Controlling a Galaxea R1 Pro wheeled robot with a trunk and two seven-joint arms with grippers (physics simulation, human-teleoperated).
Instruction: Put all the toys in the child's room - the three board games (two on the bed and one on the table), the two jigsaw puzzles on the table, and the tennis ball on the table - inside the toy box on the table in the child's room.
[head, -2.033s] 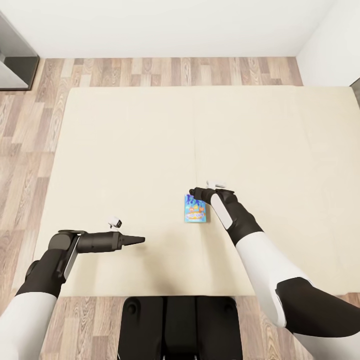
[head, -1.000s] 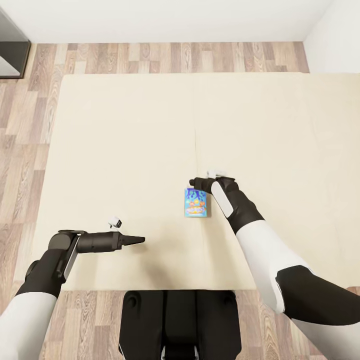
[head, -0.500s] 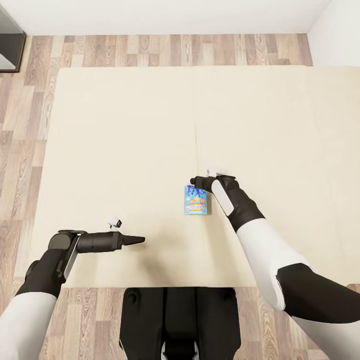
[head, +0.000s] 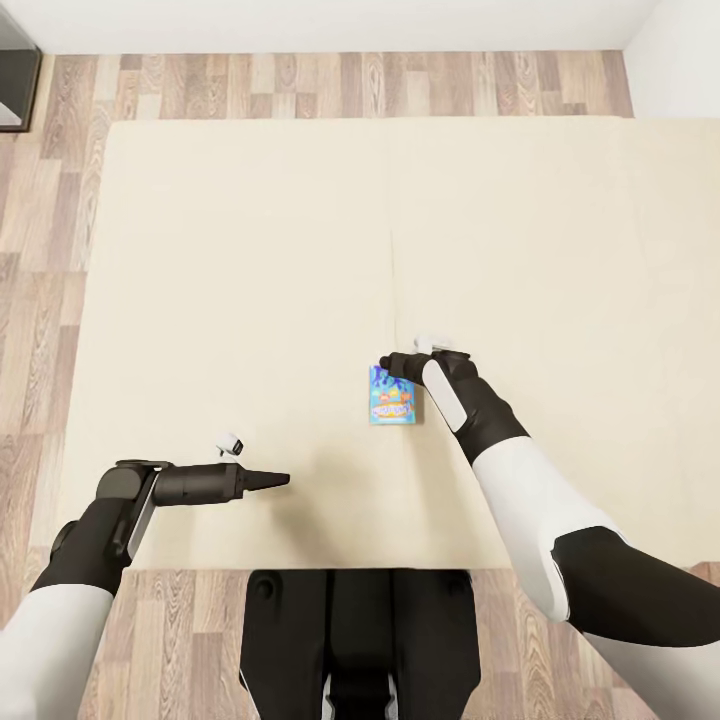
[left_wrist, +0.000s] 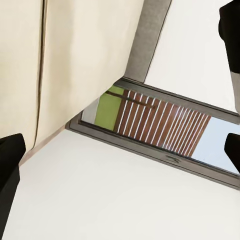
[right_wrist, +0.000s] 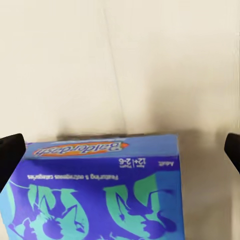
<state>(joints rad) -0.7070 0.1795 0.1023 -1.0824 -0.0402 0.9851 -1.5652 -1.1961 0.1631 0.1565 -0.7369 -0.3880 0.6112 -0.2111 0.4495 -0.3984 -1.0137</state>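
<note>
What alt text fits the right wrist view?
A small blue cartoon-printed board game box lies on the beige mattress, below a thin seam. The right gripper's two dark fingertips sit wide apart at either edge, flanking the box without touching it.

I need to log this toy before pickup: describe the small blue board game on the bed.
The small blue board game is a thin flat box, mostly blue with teal cartoon shapes and an orange-lettered title along one edge. It lies flat on the beige mattress, beside the centre seam. The right gripper hovers at its far edge, its dark fingers spread wide on either side of it.
</note>
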